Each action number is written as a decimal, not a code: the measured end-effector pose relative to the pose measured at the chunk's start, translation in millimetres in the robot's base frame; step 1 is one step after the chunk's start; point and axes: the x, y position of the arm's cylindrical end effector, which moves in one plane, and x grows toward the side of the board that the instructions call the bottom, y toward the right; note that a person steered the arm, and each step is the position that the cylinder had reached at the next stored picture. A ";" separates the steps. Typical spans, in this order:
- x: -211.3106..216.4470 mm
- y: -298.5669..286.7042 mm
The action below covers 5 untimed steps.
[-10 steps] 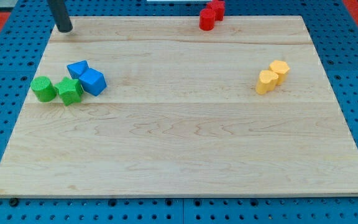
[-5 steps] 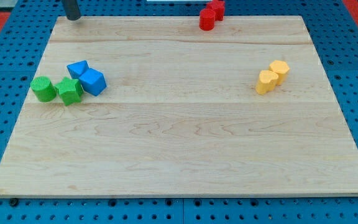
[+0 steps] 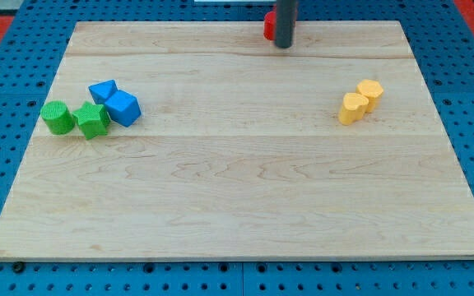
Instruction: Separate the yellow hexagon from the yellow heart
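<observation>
Camera view shows my tip (image 3: 283,45) near the top edge of the desk (image 3: 237,205), a little right of the middle, standing just in front of a red block (image 3: 268,25) which the rod partly hides. I carry no gripper, only the rod, so nothing is held.

The yellow hexagon (image 3: 370,93) and the yellow heart (image 3: 353,108) lie touching each other near the right edge of the desk, in its upper half. The hexagon is the one closer to the top right corner, the heart is toward the bottom left of it. So their common line runs diagonally, and the pair lies to the right and toward the bottom edge from my tip, well apart from it.

I judge that the tip must reach the seam between the two from the side, across this diagonal, to push one away without dragging the other.
</observation>
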 end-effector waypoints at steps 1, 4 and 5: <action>-32.6 41.6; -32.5 27.8; -31.3 27.3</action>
